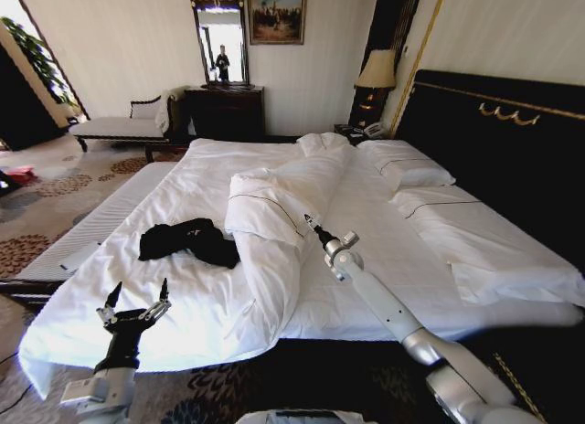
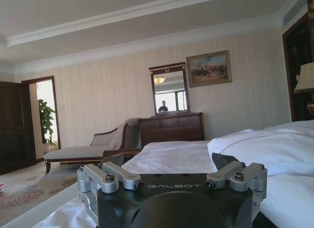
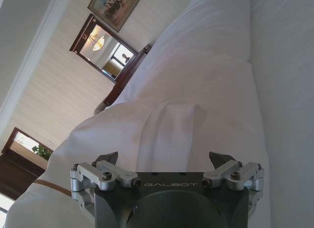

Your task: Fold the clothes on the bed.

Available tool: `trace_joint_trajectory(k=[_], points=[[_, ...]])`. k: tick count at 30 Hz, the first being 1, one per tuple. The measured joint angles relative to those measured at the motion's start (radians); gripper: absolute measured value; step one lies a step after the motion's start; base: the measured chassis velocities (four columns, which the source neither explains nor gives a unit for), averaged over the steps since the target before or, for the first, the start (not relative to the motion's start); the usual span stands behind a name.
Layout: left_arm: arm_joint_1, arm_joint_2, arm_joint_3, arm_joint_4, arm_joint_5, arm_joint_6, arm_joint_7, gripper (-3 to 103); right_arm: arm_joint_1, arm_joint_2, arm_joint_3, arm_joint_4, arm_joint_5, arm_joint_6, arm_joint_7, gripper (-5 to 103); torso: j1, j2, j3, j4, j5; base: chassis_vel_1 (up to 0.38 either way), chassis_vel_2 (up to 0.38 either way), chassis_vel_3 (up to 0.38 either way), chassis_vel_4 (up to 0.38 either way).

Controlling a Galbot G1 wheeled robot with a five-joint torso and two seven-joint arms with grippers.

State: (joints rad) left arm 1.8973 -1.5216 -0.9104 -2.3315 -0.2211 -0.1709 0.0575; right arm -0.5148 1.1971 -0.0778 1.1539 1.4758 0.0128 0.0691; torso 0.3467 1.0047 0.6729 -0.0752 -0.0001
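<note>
The clothes [image 1: 189, 240], one black garment, lie crumpled on the near left part of the bed [image 1: 366, 214]. My left gripper [image 1: 139, 291] stands open over the bed's near corner, a short way in front of the clothes and apart from them, nothing between its fingers. In the left wrist view the left gripper [image 2: 169, 163] points across the bed toward the far wall. My right gripper [image 1: 311, 223] reaches over the middle of the bed, its tips at the bunched white duvet [image 1: 274, 209]. The right wrist view shows the right gripper [image 3: 164, 159] open against the duvet [image 3: 196, 100].
White pillows [image 1: 411, 168] lie before the dark headboard [image 1: 494, 141]. A bunched white cover [image 1: 494, 250] rests across the middle. Beyond the bed stand a chaise bench [image 1: 119, 127], a dark dresser with mirror [image 1: 224, 109] and a bedside lamp [image 1: 375, 72]. Patterned carpet [image 1: 37, 214] lies left.
</note>
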Motion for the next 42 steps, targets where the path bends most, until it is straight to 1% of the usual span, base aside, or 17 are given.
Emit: trace_joint_trajectory(k=[7,16,19,20,22,23,26,27,28,29,32,33,36,37,38,39,42], points=[[0.004,0.003,-0.009,-0.001,-0.001,-0.003,0.0,100,0.053,0.051,-0.003,-0.075,0.01,0.024,-0.038,100,0.0,0.0,0.0,0.0,0.0,0.0,0.0,0.0,0.0],[0.002,0.005,-0.012,0.008,-0.003,-0.006,-0.001,100,0.109,0.09,0.012,-0.127,0.034,0.061,-0.115,101,0.0,0.0,0.0,0.0,0.0,0.0,0.0,0.0,0.0],[0.0,0.006,-0.012,0.012,-0.003,-0.006,-0.001,100,0.117,0.094,0.011,-0.135,0.035,0.061,-0.121,100,0.0,0.0,0.0,-0.0001,0.0,0.0,0.0,0.0,0.0],[-0.002,0.006,-0.012,0.015,-0.004,-0.006,-0.001,100,0.123,0.097,0.01,-0.141,0.036,0.061,-0.125,97,0.0,0.0,0.0,-0.0001,0.0,0.0,0.0,0.0,0.0],[-0.004,0.007,-0.01,0.02,-0.004,-0.007,-0.001,100,0.131,0.102,0.006,-0.152,0.032,0.061,-0.128,88,0.0,0.0,0.0,0.0,0.0,0.0,0.0,0.0,0.0],[-0.004,0.007,-0.01,0.02,-0.004,-0.007,-0.001,100,0.131,0.102,0.006,-0.152,0.032,0.061,-0.128,88,0.0,0.0,0.0,0.0,0.0,0.0,0.0,0.0,0.0],[-0.007,0.009,-0.009,0.025,-0.005,-0.007,-0.001,100,0.138,0.103,0.001,-0.166,0.021,0.061,-0.128,71,0.0,0.0,0.0,-0.0001,0.0001,0.0,0.0,0.0,0.0],[-0.008,0.009,-0.009,0.027,-0.006,-0.008,-0.001,100,0.14,0.103,0.0,-0.17,0.02,0.061,-0.128,71,0.0,0.0,0.0,-0.0002,0.0002,0.0,0.0,0.0,0.0],[-0.01,0.01,-0.009,0.03,-0.006,-0.008,-0.001,100,0.143,0.105,0.0,-0.177,0.017,0.061,-0.128,66,0.0,0.0,0.0,-0.0002,0.0001,0.0,0.0,0.0,0.0],[-0.01,0.01,-0.009,0.03,-0.006,-0.008,-0.001,100,0.143,0.105,0.0,-0.177,0.017,0.061,-0.128,66,0.0,0.0,0.0,-0.0002,0.0001,0.0,0.0,0.0,0.0],[-0.013,0.011,-0.007,0.035,-0.007,-0.008,-0.001,100,0.148,0.105,0.001,-0.185,0.007,0.061,-0.13,50,0.0,0.0,0.0,-0.0001,0.0001,0.0,0.0,0.0,0.0],[-0.013,0.011,-0.007,0.035,-0.007,-0.008,-0.001,100,0.148,0.105,0.001,-0.185,0.007,0.061,-0.13,50,0.0,0.0,0.0,-0.0001,0.0001,0.0,0.0,0.0,0.0],[-0.017,0.012,-0.004,0.038,-0.007,-0.009,0.0,100,0.134,0.099,0.01,-0.17,-0.003,0.074,-0.13,33,0.0,0.0,0.0,0.0,0.0001,0.0,0.0,0.0,0.0],[-0.018,0.013,-0.004,0.039,-0.007,-0.009,0.0,100,0.129,0.097,0.013,-0.165,-0.004,0.077,-0.13,33,0.0,0.0,0.0,0.0,0.0002,0.0,0.0,0.0,0.0],[-0.02,0.014,-0.003,0.042,-0.008,-0.009,0.0,100,0.114,0.092,0.02,-0.151,-0.007,0.082,-0.128,28,0.0,0.0,0.0,0.0,0.0001,0.0,0.0,0.0,0.0],[-0.02,0.014,-0.003,0.042,-0.008,-0.009,0.0,100,0.114,0.092,0.02,-0.151,-0.007,0.082,-0.128,28,0.0,0.0,0.0,0.0,0.0001,0.0,0.0,0.0,0.0],[-0.026,0.016,0.004,0.049,-0.008,-0.01,0.0,100,0.079,0.078,0.033,-0.119,-0.02,0.091,-0.126,12,0.0,0.0,0.0,-0.0002,0.0002,0.0,0.0,0.0,0.0]])
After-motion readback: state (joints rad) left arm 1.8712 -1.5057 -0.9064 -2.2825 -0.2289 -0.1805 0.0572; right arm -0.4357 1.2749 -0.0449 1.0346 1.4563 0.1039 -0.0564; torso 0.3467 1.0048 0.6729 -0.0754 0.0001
